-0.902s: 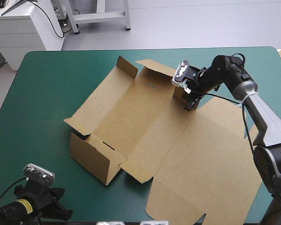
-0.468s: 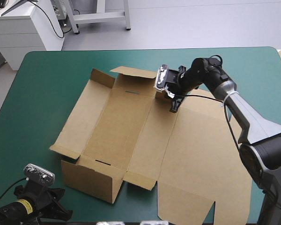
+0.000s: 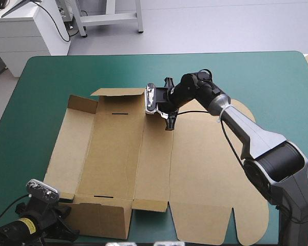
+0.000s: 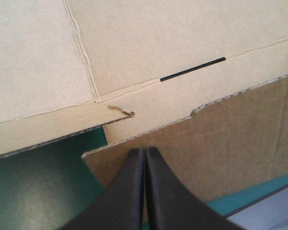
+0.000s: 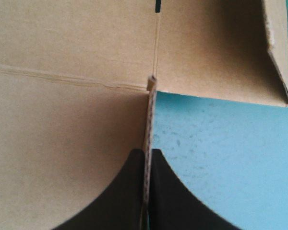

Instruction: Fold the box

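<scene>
The box [image 3: 143, 164] lies mostly flat on the teal-green cover [image 3: 51, 77], from left-ctr of the high view down to the lower right. Near wall [image 3: 100, 220] stands up at lower left; far flap [image 3: 118, 93] is raised at upper ctr w/ a slot [image 3: 119, 113] just below it. The big lid panel at lower right is flat.

The right gripper [image 3: 168, 117], upper ctr, is clamped on a small upright tab [image 5: 149, 124] at the box's far edge. In its wrist view the board's cut edge runs straight in btwn the black fingers [image 5: 170, 191], which are all but together on it.

The left gripper [image 4: 145, 191], lower-left corner of the high view, has fingers pressed together in one point w/ nothing btwn them. The near wall is just ahead of it; can't tell if they touch.

Step in hand, prob.: pulling the box round straight by the pinched tab. To do it well:
- Move the tab along its crease, not across, or the board may tear at the notch.
- Go slow. The sheet is light and unpinned, so it may slide too far on the cover.
- The left gripper could brace the near wall so the base stays put once it's straight.
</scene>
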`<state>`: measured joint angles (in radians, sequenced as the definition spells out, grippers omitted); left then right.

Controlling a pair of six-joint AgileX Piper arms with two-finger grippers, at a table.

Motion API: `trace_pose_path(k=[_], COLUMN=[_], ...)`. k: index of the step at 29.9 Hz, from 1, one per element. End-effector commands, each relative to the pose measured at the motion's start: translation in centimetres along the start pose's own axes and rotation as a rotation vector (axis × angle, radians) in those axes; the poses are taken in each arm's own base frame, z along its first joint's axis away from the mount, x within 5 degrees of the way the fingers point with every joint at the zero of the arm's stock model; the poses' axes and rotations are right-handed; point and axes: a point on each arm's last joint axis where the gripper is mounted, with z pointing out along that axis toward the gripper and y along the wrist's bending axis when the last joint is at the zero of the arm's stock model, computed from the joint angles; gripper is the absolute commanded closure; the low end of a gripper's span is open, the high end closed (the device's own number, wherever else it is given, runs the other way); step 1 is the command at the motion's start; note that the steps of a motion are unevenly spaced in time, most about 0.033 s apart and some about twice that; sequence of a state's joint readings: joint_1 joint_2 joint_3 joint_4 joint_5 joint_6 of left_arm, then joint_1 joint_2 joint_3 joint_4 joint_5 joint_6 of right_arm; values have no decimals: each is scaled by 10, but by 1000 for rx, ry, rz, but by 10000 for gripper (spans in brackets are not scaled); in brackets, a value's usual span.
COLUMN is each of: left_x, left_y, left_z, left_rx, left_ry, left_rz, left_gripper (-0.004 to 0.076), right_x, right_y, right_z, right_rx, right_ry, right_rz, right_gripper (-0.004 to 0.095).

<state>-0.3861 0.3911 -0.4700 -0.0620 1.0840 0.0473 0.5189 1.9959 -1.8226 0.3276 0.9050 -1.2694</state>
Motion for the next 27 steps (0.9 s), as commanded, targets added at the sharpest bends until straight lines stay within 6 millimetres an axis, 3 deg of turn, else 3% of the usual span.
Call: trace_pose_path(k=[1,5,7,9,12,15,22,27], left_x=[-9,-9,-9,-9,-9,-9,-9,-9], left_y=[-1,-1,-1,-1,-1,-1,-1,-1], left_z=[-4,-4,-4,-4,-4,-4,-4,-4], left_rx=[9,9,9,9,9,9,9,9], left_ry=[-59,-59,-59,-59,-59,-59,-59,-59], left_rz=[-3,-3,-3,-3,-3,-3,-3,-3], left_gripper=[731,731,731,731,731,731,731,731], right_x=[-16,-14,-12,-12,-13,-15,-16,-20], right_y=[-12,-13,-14,-14,-13,-15,-17,-17], right_z=[-35,-35,-35,-35,-35,-35,-38,-52], right_rx=[129,137,142,142,138,158,183,203], right_ry=[-60,-29,-15,-15,-27,-40,-54,-69], right_rz=[-43,-78,-96,-96,-86,-70,-28,-13], right_gripper=[929,918,865,746,454,271,254,254])
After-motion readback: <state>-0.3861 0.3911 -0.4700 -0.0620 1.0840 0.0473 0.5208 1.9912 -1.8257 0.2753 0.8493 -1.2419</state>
